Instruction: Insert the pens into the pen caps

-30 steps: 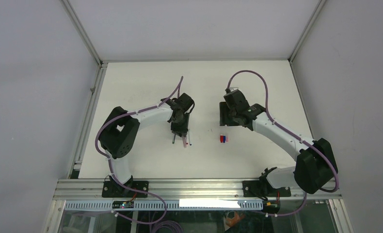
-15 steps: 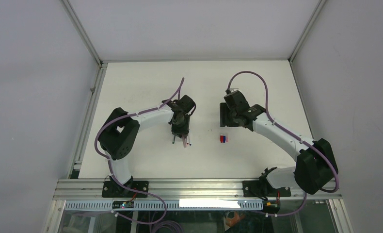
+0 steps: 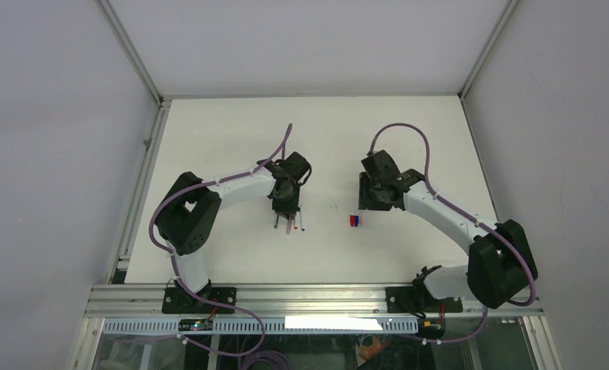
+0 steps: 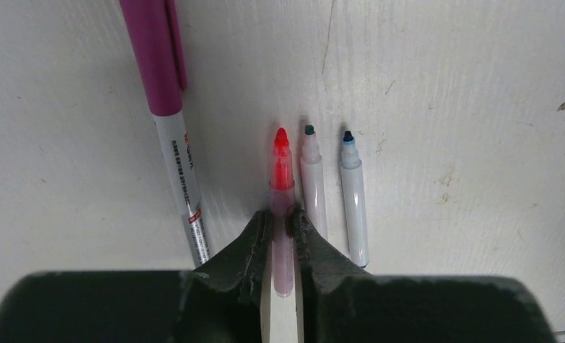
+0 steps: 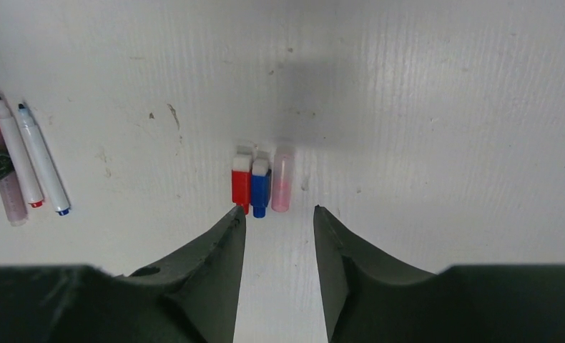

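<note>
The left gripper (image 4: 282,227) is pinched in on the red-tipped pen (image 4: 282,168). A dark finger (image 4: 254,236) presses on each side of the pen's clear pinkish barrel. The red tip pokes out past the fingertips, and the pen lies along the white table (image 4: 444,86).

Close alongside it, on the side toward the caps, lies a white pen with a dark tip (image 4: 313,189). Next to that is a white pen with a blue tip (image 4: 353,207). The three run parallel with their tips pointing the same way. On the other side of the held pen, a little apart and slightly angled, is a longer magenta-capped pen (image 4: 166,93). Its cap is on and its white barrel has print on it.

Over at the other arm, the right gripper (image 5: 276,214) is down low over the table. Its fingers are well parted and there is nothing between them. Just past the fingertips, three caps lie in a tight row. The red cap (image 5: 241,187) and the blue cap (image 5: 259,189) touch each other, and both show a white far end. The pale pink cap (image 5: 282,187) is right beside the blue one. One fingertip (image 5: 233,218) overlaps the near end of the red cap in the wrist view, but it is still above the cap and doesn't touch it.

From above, the caps sit between the two grippers near the middle of the table. The pens lie off toward the left arm, clearly apart from the caps.
</note>
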{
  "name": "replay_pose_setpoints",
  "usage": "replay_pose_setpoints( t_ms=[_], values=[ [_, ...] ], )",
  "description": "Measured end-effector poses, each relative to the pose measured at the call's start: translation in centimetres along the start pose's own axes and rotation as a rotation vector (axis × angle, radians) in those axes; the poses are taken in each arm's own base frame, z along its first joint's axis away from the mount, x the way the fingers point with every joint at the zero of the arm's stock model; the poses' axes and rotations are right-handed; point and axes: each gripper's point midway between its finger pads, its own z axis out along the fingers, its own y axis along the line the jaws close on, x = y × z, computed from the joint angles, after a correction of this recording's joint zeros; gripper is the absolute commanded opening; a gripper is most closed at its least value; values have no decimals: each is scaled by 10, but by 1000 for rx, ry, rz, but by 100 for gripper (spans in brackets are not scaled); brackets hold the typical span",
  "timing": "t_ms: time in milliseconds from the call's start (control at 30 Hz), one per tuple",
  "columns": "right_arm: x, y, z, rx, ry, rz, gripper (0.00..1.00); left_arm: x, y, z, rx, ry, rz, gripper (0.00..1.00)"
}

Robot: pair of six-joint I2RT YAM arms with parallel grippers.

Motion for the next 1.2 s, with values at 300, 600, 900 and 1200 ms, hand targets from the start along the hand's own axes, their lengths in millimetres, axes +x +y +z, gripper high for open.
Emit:
replay_pose_setpoints(
  t_ms=[300,600,900,1200],
  values=[
    [18,-7,7,37,78,-7,42,0,0,0,3,-8,-1,0],
    [32,-12,25,87,164,-22,41,0,0,0,7,-15,-1,0],
    [27,-7,34,93,175,-24,38,-1,0,0,8,-16,3,0],
    [25,-5,42,97,184,-25,33,-1,0,-1,18,-30,4,0]
  ],
)
